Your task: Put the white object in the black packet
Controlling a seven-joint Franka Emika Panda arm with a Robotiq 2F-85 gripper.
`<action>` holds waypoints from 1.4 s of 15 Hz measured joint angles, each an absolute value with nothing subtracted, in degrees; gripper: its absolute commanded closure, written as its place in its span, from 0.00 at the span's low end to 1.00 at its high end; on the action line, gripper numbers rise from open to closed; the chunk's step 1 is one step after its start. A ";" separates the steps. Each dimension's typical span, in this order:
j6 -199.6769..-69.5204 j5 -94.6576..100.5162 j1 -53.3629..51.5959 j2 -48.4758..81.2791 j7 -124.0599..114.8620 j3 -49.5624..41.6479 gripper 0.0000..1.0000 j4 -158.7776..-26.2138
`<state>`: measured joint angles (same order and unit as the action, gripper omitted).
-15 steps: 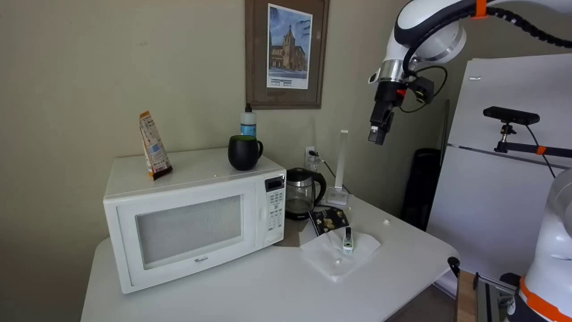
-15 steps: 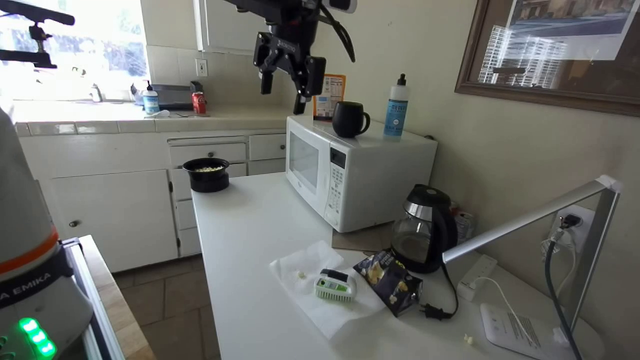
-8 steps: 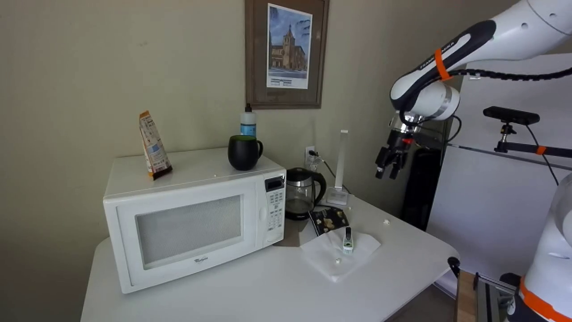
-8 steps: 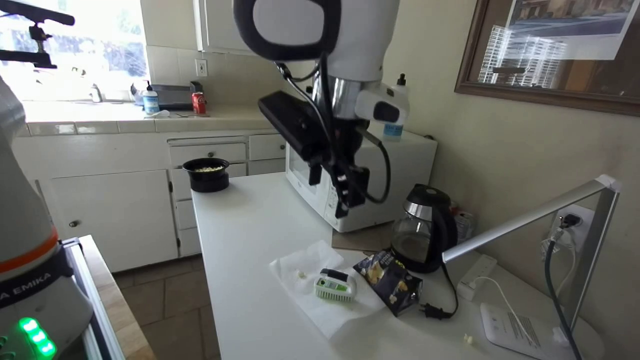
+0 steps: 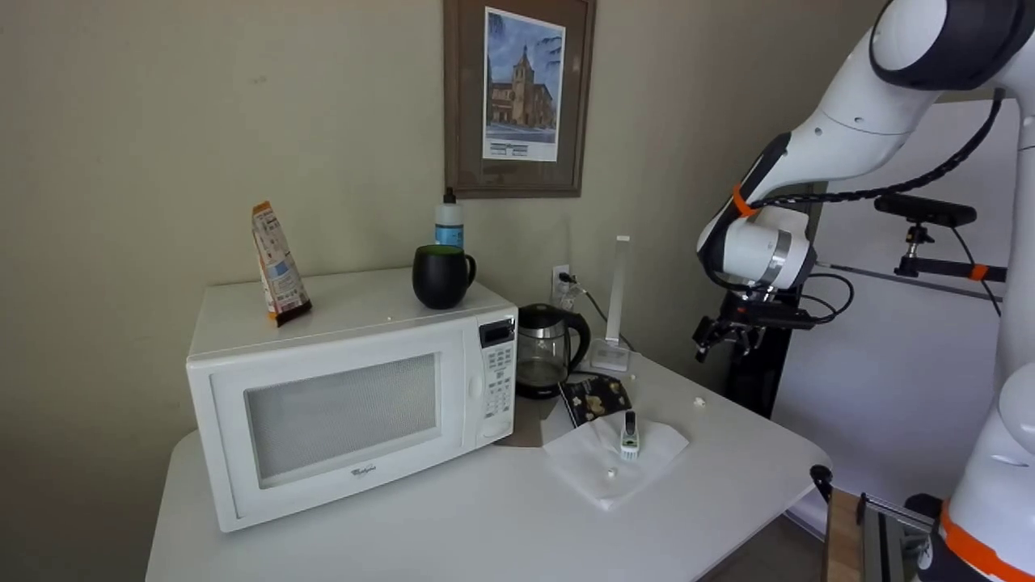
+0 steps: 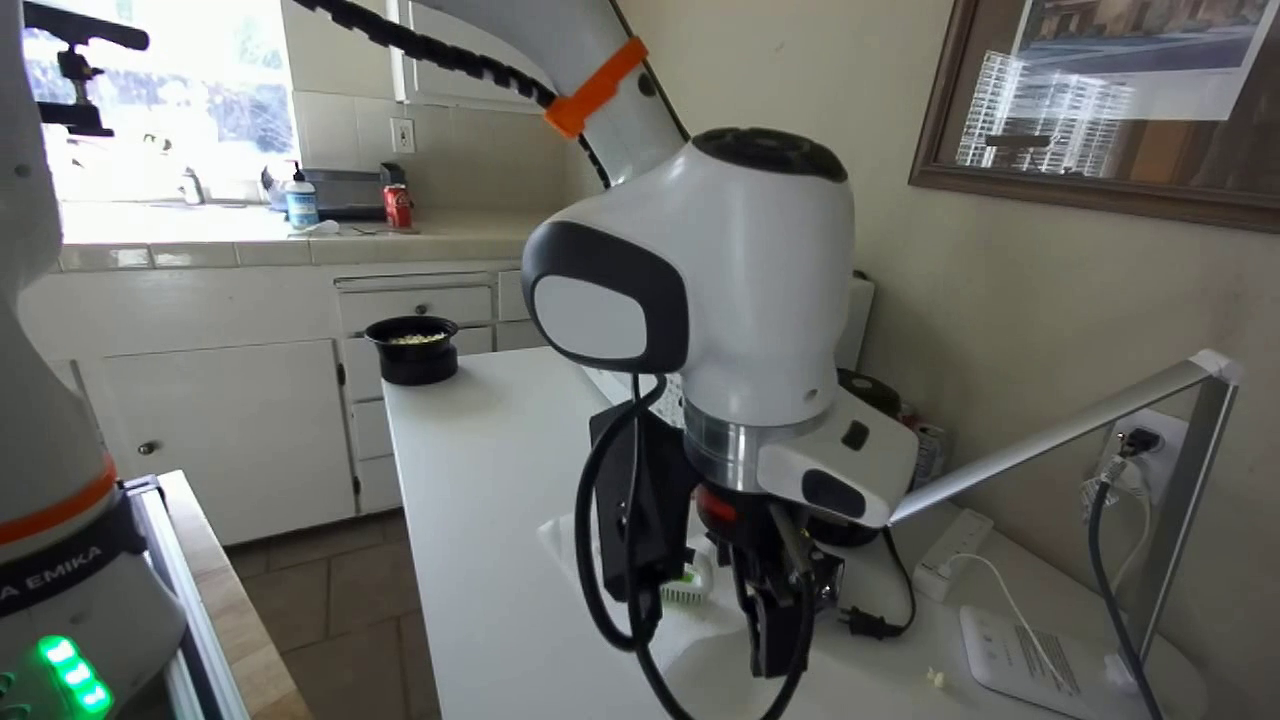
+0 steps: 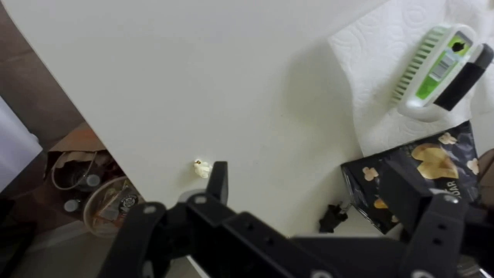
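Spread wide and unladen, the hand (image 7: 310, 183) hovers above the bench (image 7: 193, 88), apparently for the approach. At its nine o'clock in the wrist view lies a popcorn piece (image 7: 203, 168), likely needing a shift, then descent; the black popcorn packet (image 7: 436, 166) sits at three.

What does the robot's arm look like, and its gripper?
The curvy arm is white with dark patches, orange bands, a bumpy black cable and EMIKA lettering low down. Past a silver ring, the gripper is black, with two chunky fingers.

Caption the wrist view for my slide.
Open claw over the table: popcorn, a brush on paper towel, a black packet.
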<state>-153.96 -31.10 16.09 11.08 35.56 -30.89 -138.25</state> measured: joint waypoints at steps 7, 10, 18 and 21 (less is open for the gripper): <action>-153.96 -31.04 15.92 10.12 35.56 -30.83 0.00 -138.01; -159.69 -31.41 15.41 12.38 29.53 -30.53 0.00 -137.63; -168.49 -27.07 16.20 33.36 1.43 -28.23 0.00 -128.00; -167.11 -22.58 17.64 40.19 -8.74 -28.16 0.00 -122.69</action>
